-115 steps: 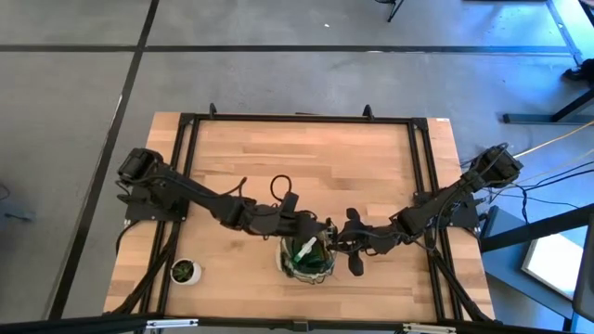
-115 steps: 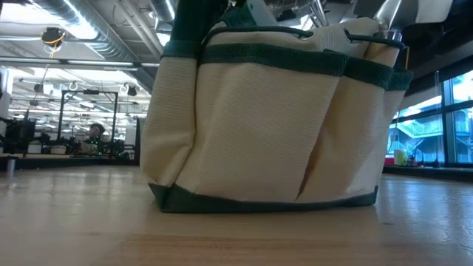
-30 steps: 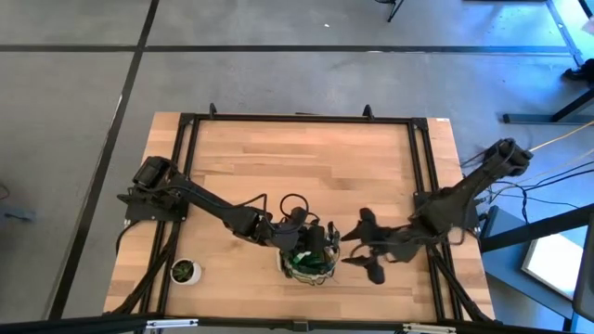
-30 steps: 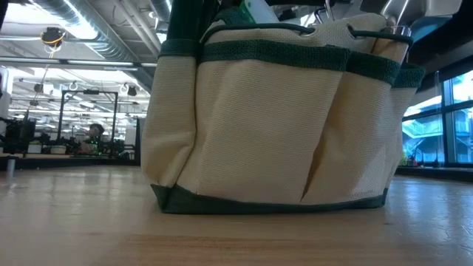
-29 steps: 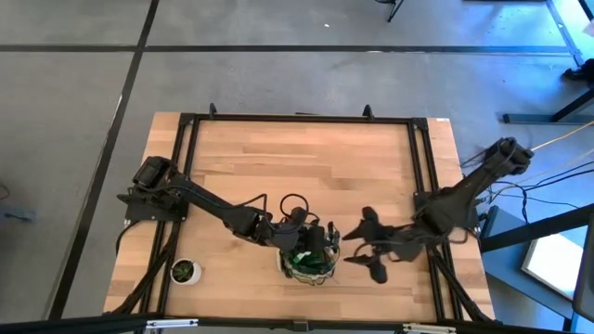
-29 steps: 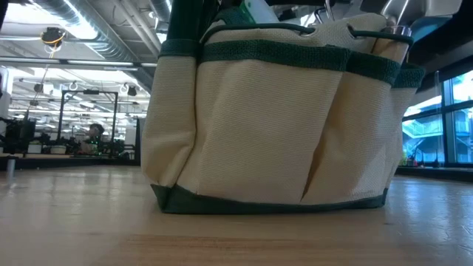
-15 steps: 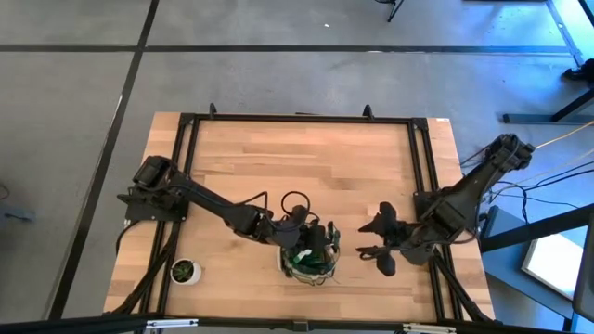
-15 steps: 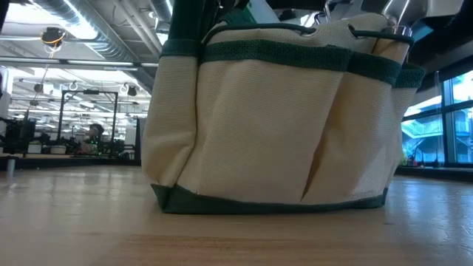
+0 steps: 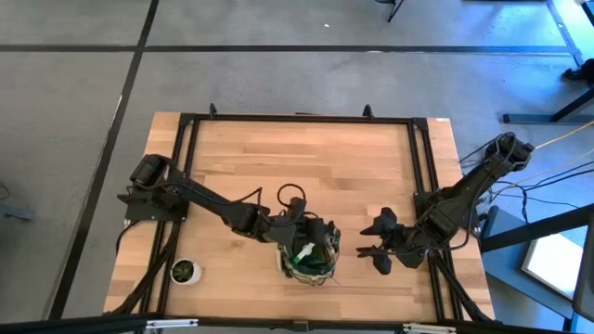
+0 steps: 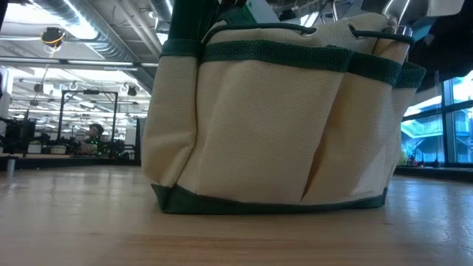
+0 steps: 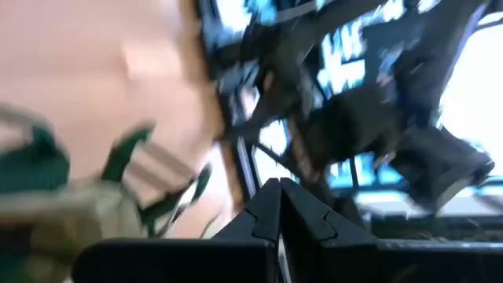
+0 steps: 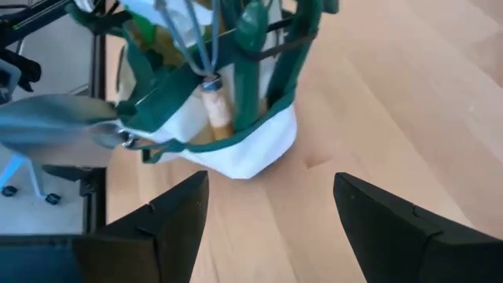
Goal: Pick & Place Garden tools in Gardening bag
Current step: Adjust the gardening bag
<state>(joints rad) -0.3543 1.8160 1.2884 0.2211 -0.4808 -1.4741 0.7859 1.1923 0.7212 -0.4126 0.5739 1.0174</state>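
Gardening bag (image 9: 308, 258) is sitting at table's (image 9: 306, 167) near edge, tools sticking up inside. Left gripper (image 9: 313, 232) is hovering over it, fingers together. Right gripper (image 9: 378, 243) is hanging just right of bag, fingers apart, empty.

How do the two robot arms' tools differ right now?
The left tool is shut, its fingers pressed together, right over the gardening bag. The right tool is open, fingers spread wide, off to the bag's side, holding nothing. Both are dark, two-fingered and empty.
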